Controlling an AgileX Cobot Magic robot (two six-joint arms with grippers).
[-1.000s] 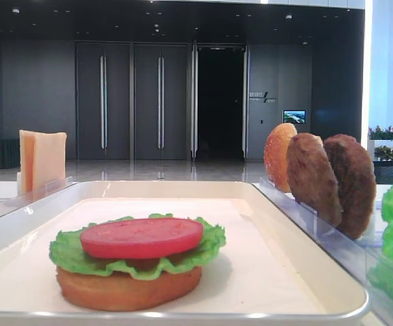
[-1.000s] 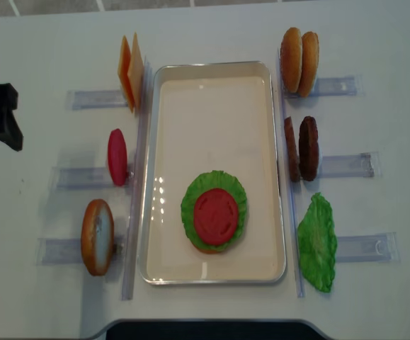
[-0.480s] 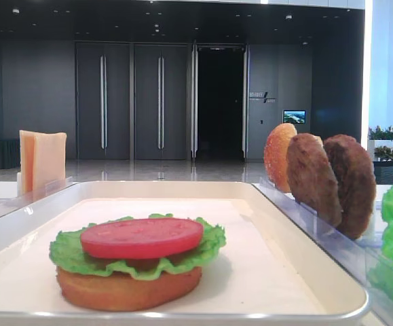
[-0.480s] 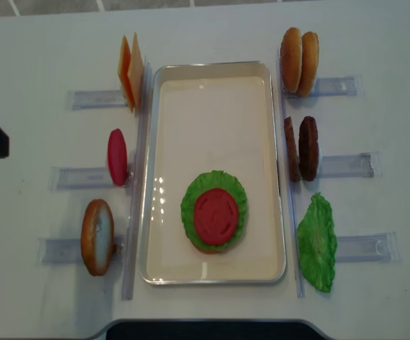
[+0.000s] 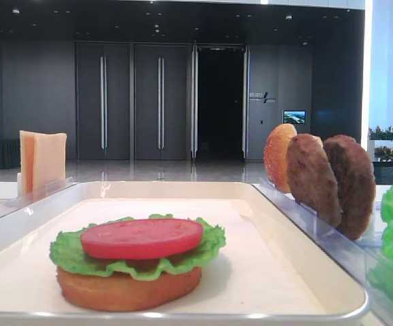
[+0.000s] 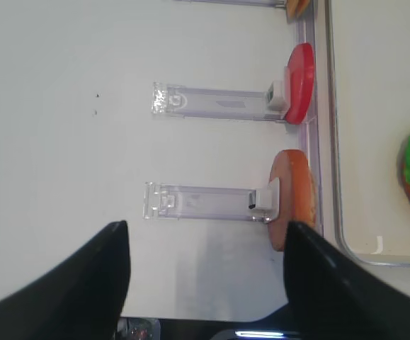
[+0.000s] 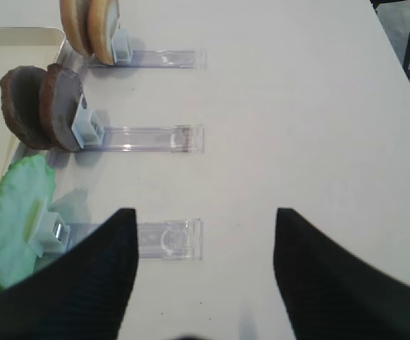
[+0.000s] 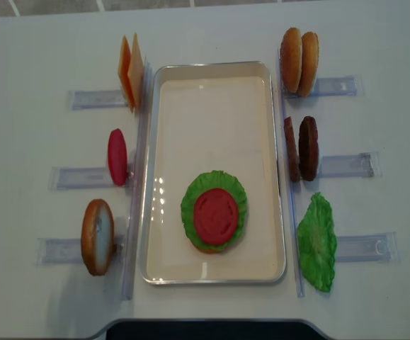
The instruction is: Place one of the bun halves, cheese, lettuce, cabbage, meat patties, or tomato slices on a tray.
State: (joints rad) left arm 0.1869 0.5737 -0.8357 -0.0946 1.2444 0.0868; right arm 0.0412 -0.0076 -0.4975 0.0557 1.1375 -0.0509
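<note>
At the overhead view's left edge, the left gripper (image 6: pixel 205 283), jaws apart and empty, has withdrawn almost out of frame; the tray (image 8: pixel 212 269) stack is unchanged.

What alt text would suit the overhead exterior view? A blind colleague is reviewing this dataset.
A cream-white rectangular tray sits mid-table holding a stack: flat brown bun half, ruffled green lettuce leaf, red tomato slice on top. Clear slotted racks flank it, holding yellow-orange cheese slices, buns, dark-brown meat patties and another lettuce leaf upright.
</note>
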